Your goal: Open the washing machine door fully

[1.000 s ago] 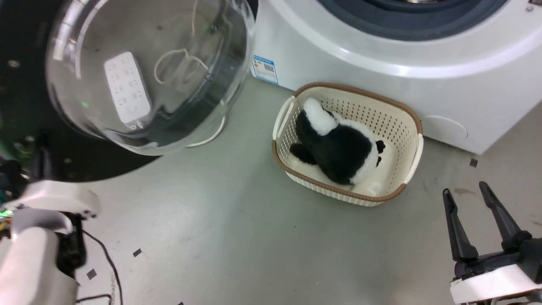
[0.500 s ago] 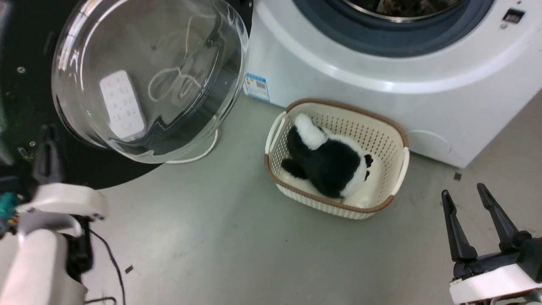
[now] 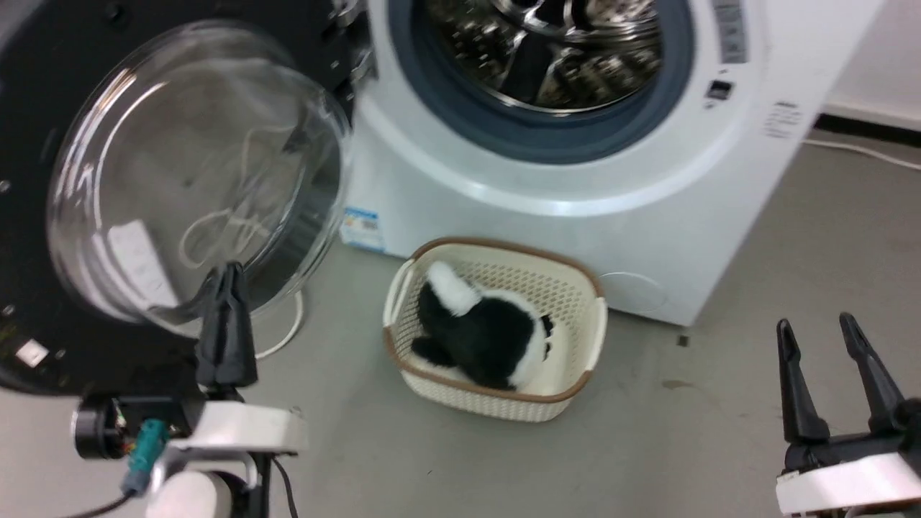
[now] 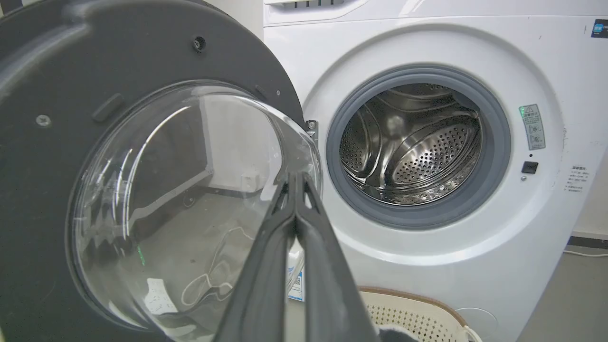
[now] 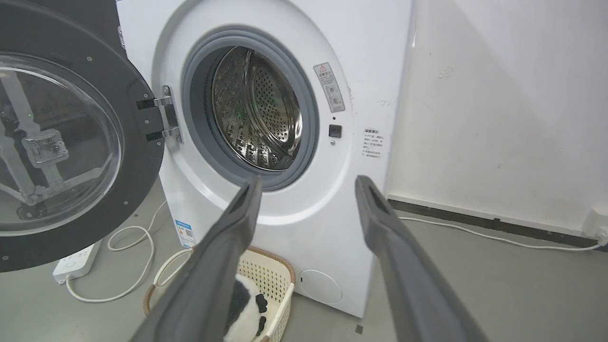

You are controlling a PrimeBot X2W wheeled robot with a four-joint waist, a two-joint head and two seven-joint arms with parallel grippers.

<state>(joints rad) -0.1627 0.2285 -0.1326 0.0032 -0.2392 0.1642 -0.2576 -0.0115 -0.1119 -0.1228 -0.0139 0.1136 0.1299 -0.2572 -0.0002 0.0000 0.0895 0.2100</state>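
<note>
Two grippers: one per arm, both low in the head view.
left gripper (image 3: 229,277): fingers pressed together with nothing between them, tips in front of the door (image 3: 29,93); whether they touch it cannot be told.
right gripper (image 3: 815,334): fingers spread, holding nothing, well apart from the machine (image 3: 575,237).
door: one, swung wide to the left of the drum (image 3: 547,50), hinged at its right edge.
drum: one, bare steel inside a grey gasket.
basket (image 3: 475,403): one, on the floor (image 3: 360,446) just before the machine.
in basket: one black-and-white plush toy (image 3: 482,338).
power strip (image 5: 76,261): one, white, beneath the door.
</note>
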